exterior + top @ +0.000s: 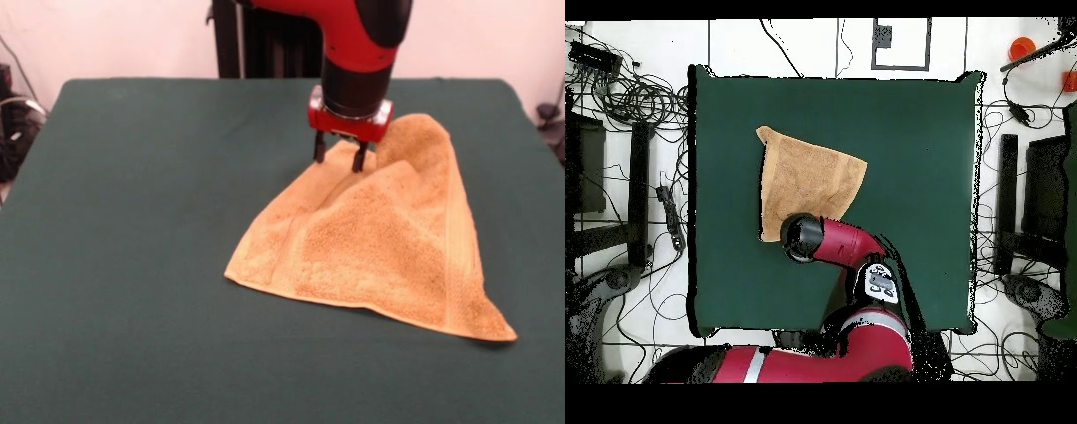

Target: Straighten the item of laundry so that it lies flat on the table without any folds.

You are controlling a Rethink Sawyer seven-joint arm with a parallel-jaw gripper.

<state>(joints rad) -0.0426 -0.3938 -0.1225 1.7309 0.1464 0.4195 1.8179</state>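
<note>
- Table (132, 221): plain dark green cloth, smooth and matte, bare across its left side.
- Towel (388, 256): golden tan terry, fluffy pile, a smoother woven band along its edges. It lies right of centre in the front view, not yet flat; a layer is folded over, giving a roughly triangular outline with a raised ridge down the middle.
- My pincer (339, 152): two dark fingers slightly parted, tips down at the towel's far folded edge. I cannot tell whether cloth is pinched.
- Judgement: work is partway; the folded layer needs drawing out and smoothing.
</note>
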